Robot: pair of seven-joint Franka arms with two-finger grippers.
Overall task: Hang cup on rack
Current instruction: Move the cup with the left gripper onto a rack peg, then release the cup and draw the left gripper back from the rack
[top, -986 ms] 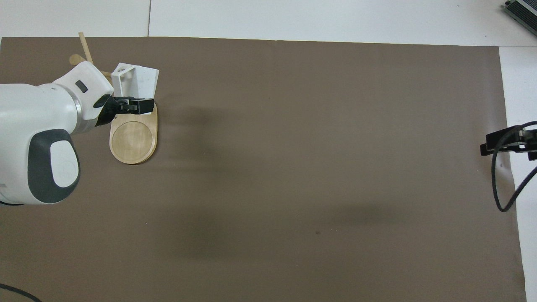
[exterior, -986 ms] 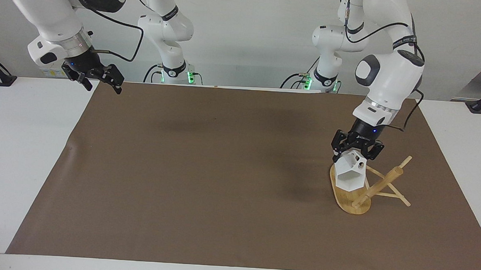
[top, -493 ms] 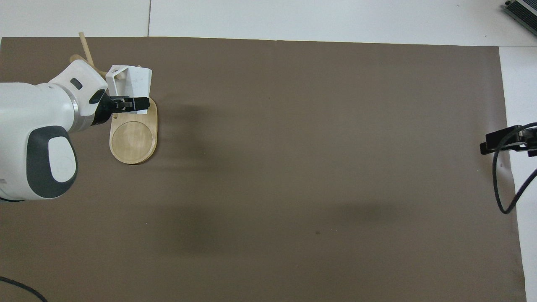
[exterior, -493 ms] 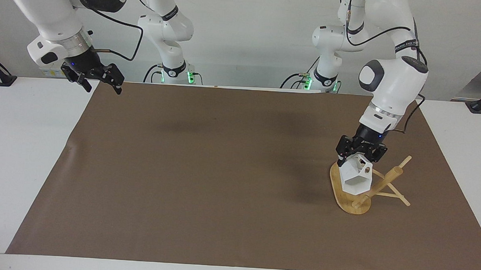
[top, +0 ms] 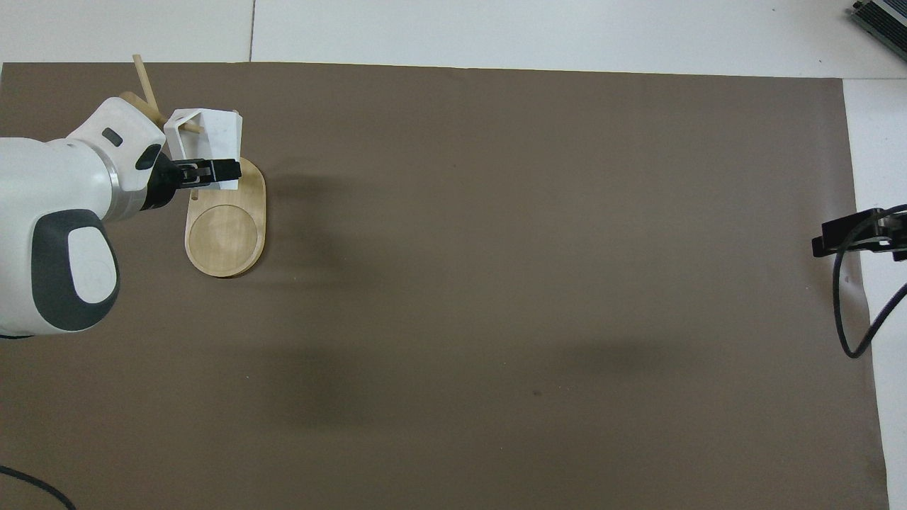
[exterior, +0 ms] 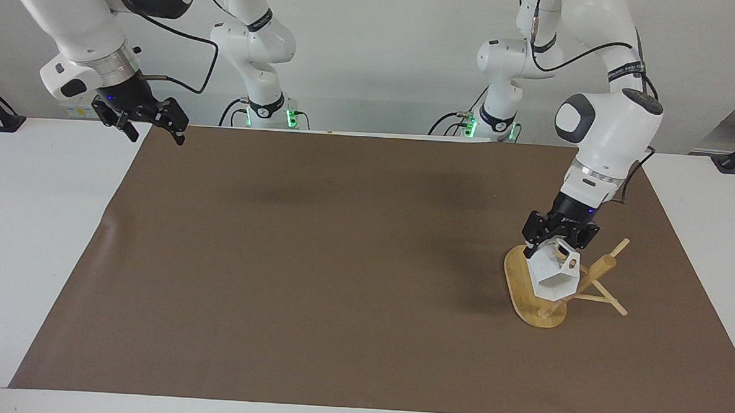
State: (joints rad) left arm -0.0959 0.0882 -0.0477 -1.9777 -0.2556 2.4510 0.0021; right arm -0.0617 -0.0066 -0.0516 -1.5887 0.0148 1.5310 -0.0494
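Since a second before, the left gripper (exterior: 558, 238) had carried the small white many-sided mug with its blocky handle (exterior: 555, 275) sideways, toward the thick round post of the light bamboo mug tree (exterior: 595, 272). Seen from the facing view, the cup hung over the oval flat base of the rack, up in the air, tipped so that its wide rim looked down and out toward the table's middle. Its handle with the round hole pointed at the post and the thin pegs. One peg seemed to reach the handle, but I could not tell if it had gone through the hole. That move probably meant the hanging step was close, though the cup was not yet let go. The left gripper's fingers were squeezed tight on the top of the cup, by the handle. The right gripper (exterior: 155, 118) waited high over the table corner at the right arm's end, its fingers spread wide with nothing in them.

From the overhead view, the cup (top: 212, 134) had slid closer to the rack's pegs (top: 145, 79), and a thin stick showed just inside the handle. The left gripper (top: 211, 171) pinched the cup's edge nearest the robots, over the base (top: 225, 230). The right gripper (top: 847, 236) hung at the brown mat's edge.
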